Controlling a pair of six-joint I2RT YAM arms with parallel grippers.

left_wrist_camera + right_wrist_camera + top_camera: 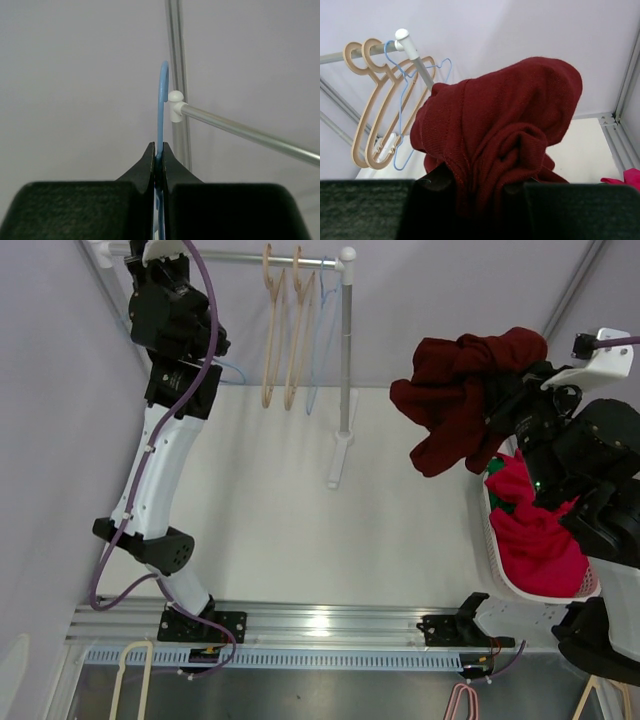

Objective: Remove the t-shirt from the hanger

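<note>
Over the bench [300,500], the dark red t-shirt [505,125] hangs bunched and free of any hanger, the right fingers [437,177] clamped on its lower folds just beside the laundry basket [490,540]. Best carry it fully above the basket before letting go. By the rail [240,130], the left fingers [147,165] pinch the blue hanger [162,95]; seat its hook squarely

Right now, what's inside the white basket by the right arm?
A crumpled bright red garment fills the white basket. The right arm overhangs the basket's far end, so anything there, or beneath the garment, is hidden.
</note>
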